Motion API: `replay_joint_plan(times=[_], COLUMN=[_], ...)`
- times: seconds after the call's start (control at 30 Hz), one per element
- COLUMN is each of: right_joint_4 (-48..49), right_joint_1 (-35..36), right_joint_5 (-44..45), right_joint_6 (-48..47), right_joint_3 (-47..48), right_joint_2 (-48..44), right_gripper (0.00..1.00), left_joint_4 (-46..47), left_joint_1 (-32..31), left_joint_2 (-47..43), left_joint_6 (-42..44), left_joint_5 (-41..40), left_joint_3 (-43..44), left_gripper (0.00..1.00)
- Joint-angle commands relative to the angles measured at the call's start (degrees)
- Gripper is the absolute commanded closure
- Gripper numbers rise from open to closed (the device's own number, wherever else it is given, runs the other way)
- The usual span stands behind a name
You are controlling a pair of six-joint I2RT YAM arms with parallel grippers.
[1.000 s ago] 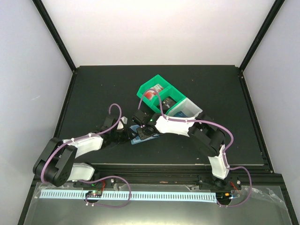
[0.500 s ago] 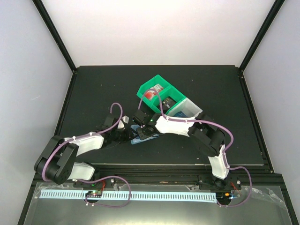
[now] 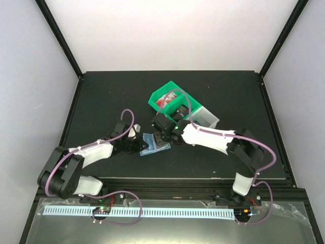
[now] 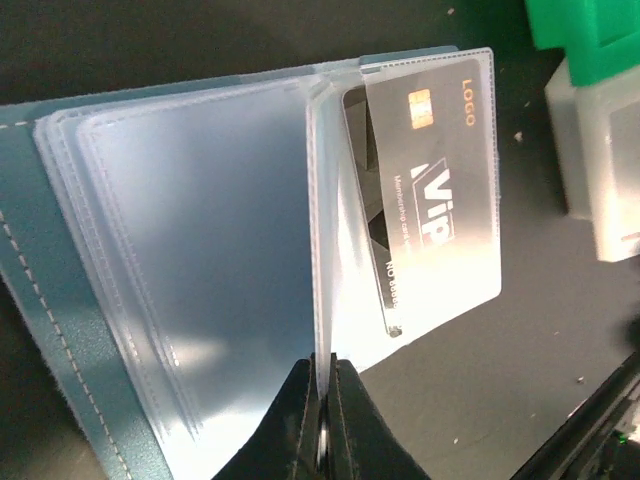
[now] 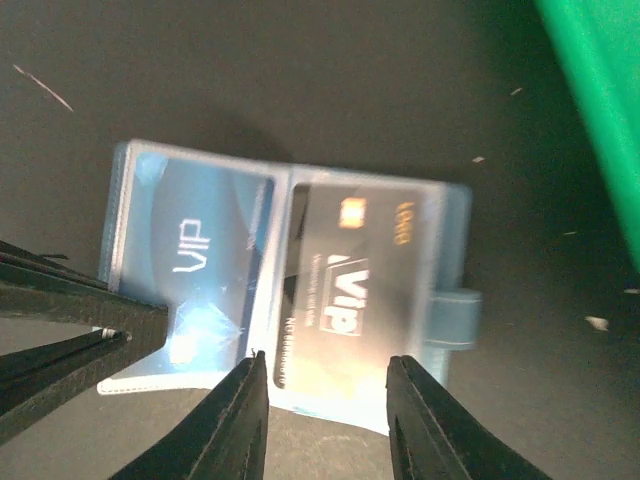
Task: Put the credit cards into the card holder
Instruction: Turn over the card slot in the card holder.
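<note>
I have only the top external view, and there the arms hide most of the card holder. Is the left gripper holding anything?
Observer: Yes. In the left wrist view the left gripper is shut on the edge of a clear sleeve of the open card holder.
Operator: Is there any card inside?
Observer: A dark card marked VIP lies in the clear page right beside that pinched edge, a little crooked.
Operator: And what about the right gripper?
Observer: The right wrist view shows the right gripper open above the dark card, with nothing between its fingers.
</note>
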Motion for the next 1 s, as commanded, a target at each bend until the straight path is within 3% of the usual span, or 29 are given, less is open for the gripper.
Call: replay_joint_plan(times=[0.0,0.2,0.3,0.47,0.77,0.97], right_joint_4=[0.8,2.3,2.7,2.8,3.7,5.2], right_joint_1=[-0.9,-1.0,-1.2,-2.1,-2.7,-3.9], right_joint_5=[2.8,2.2,2.1,0.0,-0.3,3.9], right_joint_6=[1.2,1.9,1.9,2.0,2.4,5.8], right_joint_3=[-3.4,-6.2,-7.0,-7.5,-8.8,-10.8], right_joint_2=[-6.8,-10.0,-10.3,-10.4,-11.7,-16.2], right_gripper=[0.64,0.64,0.64,0.63,0.63,0.63], left_joint_4=[-13.2,-21.0,-21.5,-16.3,-9.2,0.5], left_joint_1=[0.4,0.6,0.6,0.5,0.5,0.3], left_joint_2=[-3.0,-4.2,-4.1,-3.1,-2.2,2.4], left_joint_6=[5.7,6.5,6.8,7.0,6.9,4.0], left_joint_5=[-5.0,-6.4,-5.1,1.5,8.1,14.2], left_joint_3=[1.9,4.2,5.2,5.4,6.2,8.2], left_gripper=[0.98,0.98,0.85,0.61,0.55,0.44])
